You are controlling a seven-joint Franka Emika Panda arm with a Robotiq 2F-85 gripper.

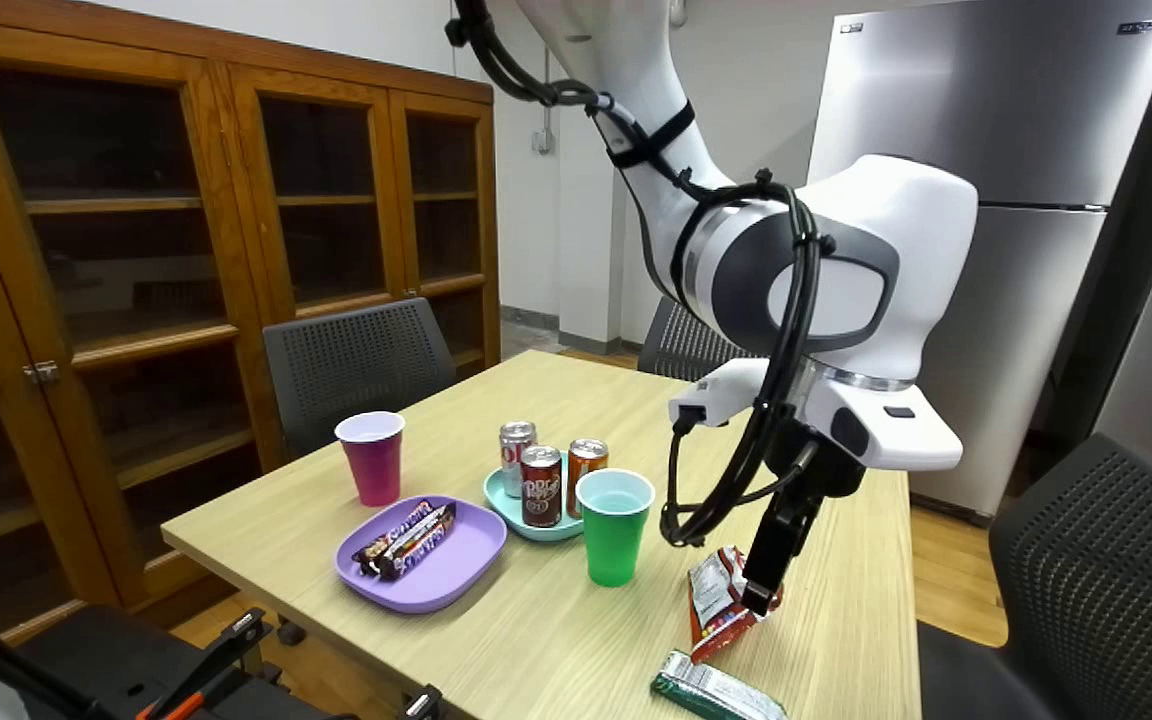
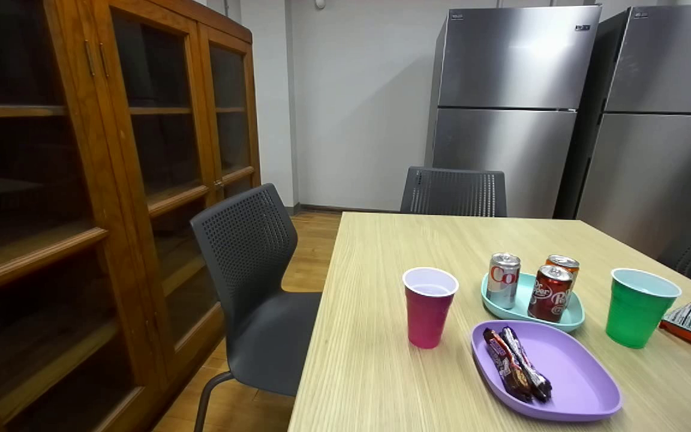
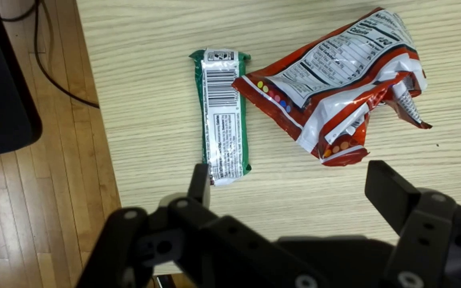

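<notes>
the red snack bag [image 3: 334,76] lies crumpled on the table [image 3: 158,120], and the rest is placed by it. in the wrist view the gripper [image 3: 293,180] stands just short of the bag's near, folded corner, fingers spread wide and holding nothing. from the gripper, the bag lies ahead and toward the finger at the right of that view. its long axis slants, running from the dotted end seal at the left up toward the far right, so it sits oblique to the line joining the fingertips. the green-wrapped bar [image 3: 223,116] lies left of the bag in the same view, the bag's sealed corner overlapping its edge; its long axis is nearly square to that fingertip line, and its near end comes just beside the finger at the left. in an exterior view a fingertip [image 1: 758,598] crosses in front of the bag, and whether it touches the bag or hangs above cannot be told. there the green cup [image 1: 618,535] stands near the bag but apart, and the teal plate [image 1: 536,533] with three cans [image 1: 541,488] is farther from the bag.
</notes>
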